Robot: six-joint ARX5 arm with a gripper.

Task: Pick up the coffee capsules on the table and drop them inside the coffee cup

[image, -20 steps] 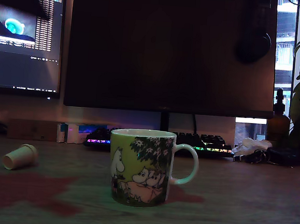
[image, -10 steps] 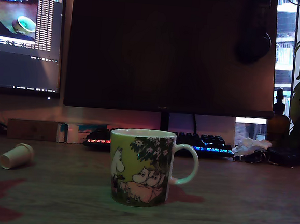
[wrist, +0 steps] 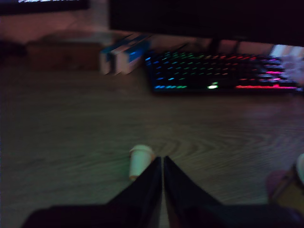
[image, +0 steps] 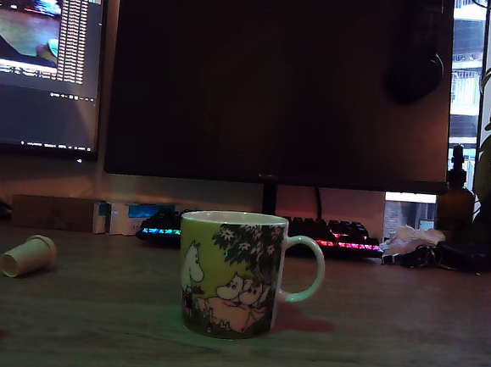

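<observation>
While the pincer (wrist: 162, 161) hangs clenched and empty above the desk (image: 387, 331), a coffee capsule (image: 28, 256) lies on its side down beyond the tips. At the exterior view's centre stands the cartoon-printed coffee mug (image: 230, 274), well apart from the capsule, before a rainbow-lit keyboard (image: 310, 233).

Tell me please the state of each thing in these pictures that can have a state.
coffee capsule: lying on its side on the table, not held
coffee cup: upright, handle to the exterior view's right; inside hidden
claw: shut, empty, high above the table
large monitor: dark
side monitor: lit
keyboard: backlit
</observation>
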